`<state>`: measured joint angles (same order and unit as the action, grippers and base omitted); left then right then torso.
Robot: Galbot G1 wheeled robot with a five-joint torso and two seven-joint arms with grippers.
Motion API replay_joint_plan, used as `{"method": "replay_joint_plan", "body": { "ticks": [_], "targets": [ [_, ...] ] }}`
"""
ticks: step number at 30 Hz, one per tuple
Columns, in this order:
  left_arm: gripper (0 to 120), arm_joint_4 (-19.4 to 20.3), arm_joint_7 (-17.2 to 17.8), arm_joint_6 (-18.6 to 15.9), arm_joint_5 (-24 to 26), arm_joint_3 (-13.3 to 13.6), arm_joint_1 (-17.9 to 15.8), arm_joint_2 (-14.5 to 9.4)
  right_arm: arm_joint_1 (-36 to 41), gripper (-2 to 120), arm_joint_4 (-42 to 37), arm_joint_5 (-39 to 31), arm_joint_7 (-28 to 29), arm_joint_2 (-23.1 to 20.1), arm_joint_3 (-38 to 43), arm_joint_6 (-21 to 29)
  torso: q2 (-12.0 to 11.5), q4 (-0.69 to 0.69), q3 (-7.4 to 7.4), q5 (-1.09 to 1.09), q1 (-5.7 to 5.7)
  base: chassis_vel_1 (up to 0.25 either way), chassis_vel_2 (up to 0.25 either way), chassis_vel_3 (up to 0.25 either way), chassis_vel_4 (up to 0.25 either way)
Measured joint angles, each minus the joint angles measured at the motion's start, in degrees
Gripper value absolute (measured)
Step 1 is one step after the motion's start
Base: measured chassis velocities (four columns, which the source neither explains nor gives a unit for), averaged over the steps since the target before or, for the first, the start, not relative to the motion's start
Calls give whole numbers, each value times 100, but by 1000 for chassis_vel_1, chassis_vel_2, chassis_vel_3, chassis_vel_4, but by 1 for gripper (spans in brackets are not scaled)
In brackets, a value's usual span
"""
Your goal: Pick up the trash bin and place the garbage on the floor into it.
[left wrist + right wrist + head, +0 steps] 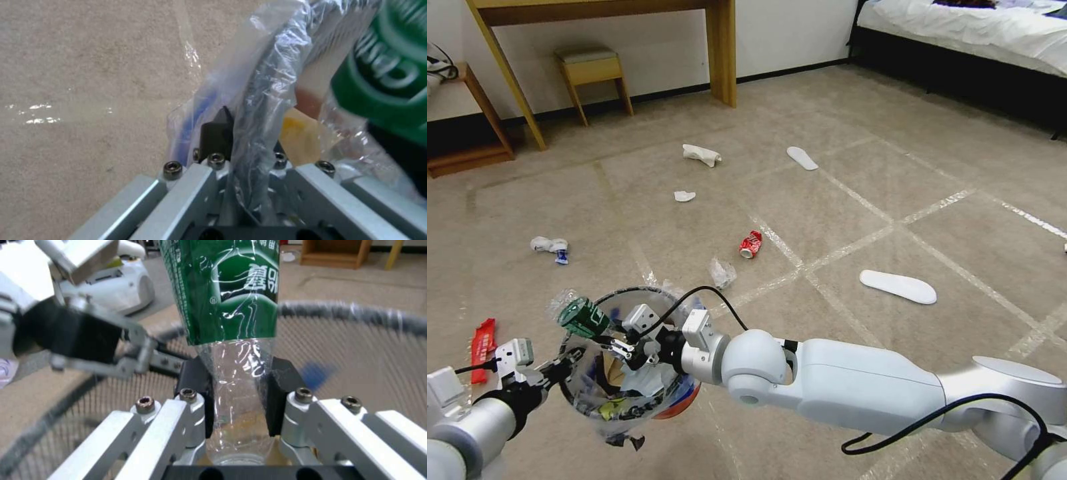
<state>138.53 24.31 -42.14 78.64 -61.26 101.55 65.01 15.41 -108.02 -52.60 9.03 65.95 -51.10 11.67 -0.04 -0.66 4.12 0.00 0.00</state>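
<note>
Carpeted floor (854, 220) lies littered in the head view, where the right end effector (617, 348) holds a bottle (582, 317) over the bin (627, 360); the left end effector (242, 146) pinches the rim; the right's fingers (195, 373) clamp the bottle, long axis pointing outward.

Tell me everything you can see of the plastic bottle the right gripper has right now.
The plastic bottle is clear, thin and crumpled, with a green label printed in white characters. The right gripper is shut on its bare clear part, black fingers pressing either side. In the head view it is held tilted over the far-left rim of the trash bin, above the bag-lined opening. The left gripper pinches the bin's rim and liner.
</note>
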Motion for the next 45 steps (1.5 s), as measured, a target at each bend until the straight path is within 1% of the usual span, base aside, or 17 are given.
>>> {"method": "replay_joint_plan", "body": {
  "ticks": [10,11,12,14,15,16,17,20,22,23,25,26,29,30,32,35,45],
  "targets": [
    [1,-4,0,0,-3,4,-6,4,46,20,-97,37,15,-178,24,6,0,0,0,0,0,0,0,0,0],
    [1,-4,0,0,-4,-11,4,3,35,26,-128,27,29,-206,29,26,0,0,0,0,0,0,0,0,0],
    [1,-4,0,0,-4,-11,4,3,35,26,-128,27,29,-206,29,26,0,0,0,0,0,0,0,0,0],
    [1,4,0,0,-4,-21,28,6,27,36,-143,21,44,-226,30,46,0,0,0,0,0,0,0,0,0],
    [1,4,0,0,-4,-21,28,6,27,36,-143,21,44,-226,30,46,0,0,0,0,0,0,0,0,0],
    [1,10,0,0,-3,-26,35,9,24,39,-144,21,49,-226,30,49,0,0,0,0,0,0,0,0,0],
    [1,15,0,0,-5,-39,48,13,17,47,-153,20,54,-226,33,52,0,0,0,0,0,0,0,0,0],
    [1,15,0,0,-6,-42,56,13,14,50,-159,17,54,-225,39,54,0,0,0,0,0,0,0,0,0],
    [1,15,0,0,-12,-45,65,24,2,64,-178,16,54,-221,55,58,0,0,0,0,0,0,0,0,0],
    [1,15,0,0,-12,-45,65,24,2,64,-178,16,54,-221,55,58,0,0,0,0,0,0,0,0,0],
    [1,20,-1,0,-20,-45,78,31,1,73,-186,15,55,-226,68,59,0,0,0,0,0,0,0,0,0],
    [1,24,-1,1,-23,-44,86,31,1,79,-191,15,55,-230,73,59,0,0,0,0,0,0,0,0,0],
    [1,26,-2,1,-23,-45,90,32,1,82,-195,15,55,-232,76,59,0,0,0,0,0,0,0,0,0],
    [1,38,-2,1,-24,-59,99,31,-5,90,-205,14,55,-231,89,59,0,0,0,0,0,0,0,0,0],
    [1,41,-3,1,-24,-73,111,27,-18,98,-214,12,55,-214,102,60,0,0,0,0,0,0,0,0,0],
    [1,40,-4,1,-24,-85,115,25,-24,100,-231,8,58,-203,114,59,0,0,0,0,0,0,0,0,0],
    [1,4,-8,1,-41,-76,119,35,-40,100,-343,-40,74,-222,196,68,0,0,0,0,0,0,0,0,0]
  ]
}}
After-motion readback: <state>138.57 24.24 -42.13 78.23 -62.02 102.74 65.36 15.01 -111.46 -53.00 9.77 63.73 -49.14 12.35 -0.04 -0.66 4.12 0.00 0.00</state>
